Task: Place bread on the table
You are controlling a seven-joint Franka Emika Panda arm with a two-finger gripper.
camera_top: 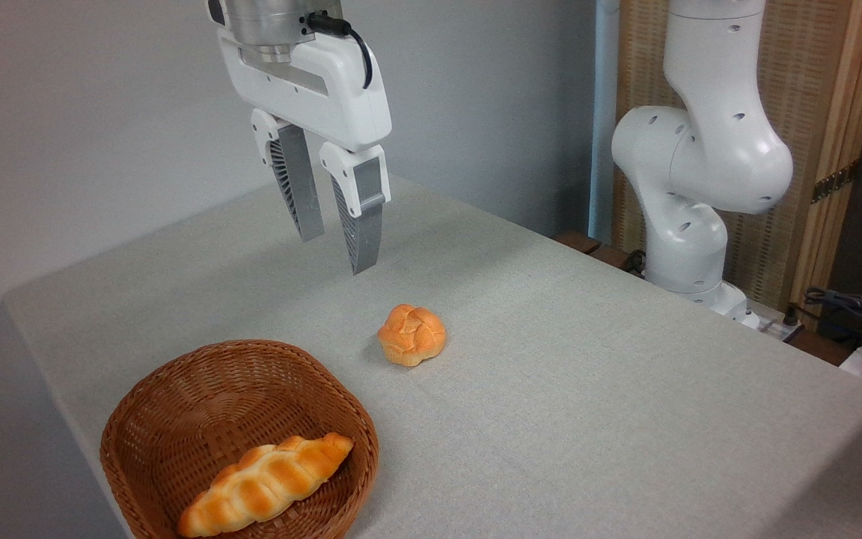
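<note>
The bread (411,335), a small round golden-orange bun with a knotted top, lies on the table (588,389), a wide surface under light grey-beige cloth. It rests just right of the wicker basket and apart from it. My gripper (335,253) hangs in the air above and to the left of the bun, pointing down. Its two grey fingers stand apart with nothing between them, so it is open and clear of the bun.
A brown woven wicker basket (199,404) sits at the front left with a long braided golden loaf (266,485) inside. The arm's white base (689,224) stands at the table's far right edge, cables (850,307) beside it. A grey wall is behind.
</note>
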